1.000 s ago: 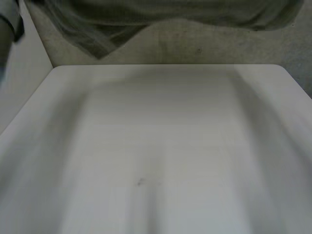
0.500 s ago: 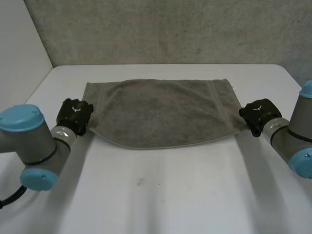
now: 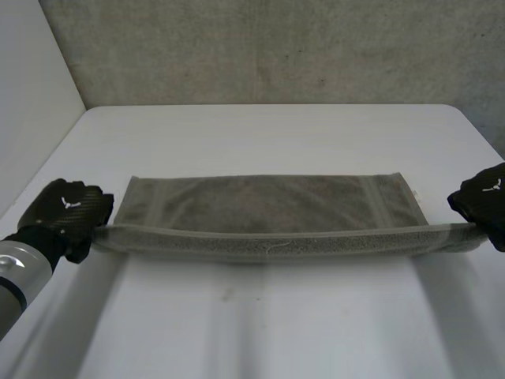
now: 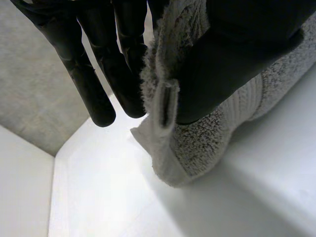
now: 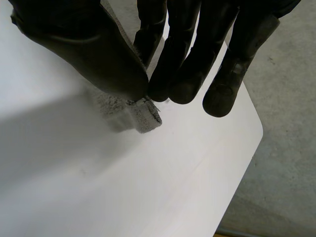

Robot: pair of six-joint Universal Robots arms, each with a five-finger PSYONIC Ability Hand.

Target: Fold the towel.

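While the towel (image 3: 268, 207) is stretched between both hands, treat the first fold as begun but not yet closed; by the look of it, this is the carry stage. Note the layout on the white surface (image 3: 268, 134): the far part of the towel lies flat on it, and the long edge nearest the robot is raised as a straight band running from one hand to the other

Check the left hand (image 3: 65, 213) at the band's left end. In the left wrist view its thumb presses the towel's corner against nearly straight fingers (image 4: 98, 89), and the cloth bunches below the pinch and trails down to the surface

Check the right hand (image 3: 483, 201) at the band's right end. In the right wrist view only a small tip of the corner shows where the thumb meets the fingertips (image 5: 182, 84). This hold looks shallower than the left one

For the next move, expect to carry both hands together, level and at equal pace, across the flat part toward the far edge, then lower the raised edge onto it. Maintain tension along the band so that the edges line up. Watch the right corner: with so little cloth in the pinch, it could slip out if tension rises
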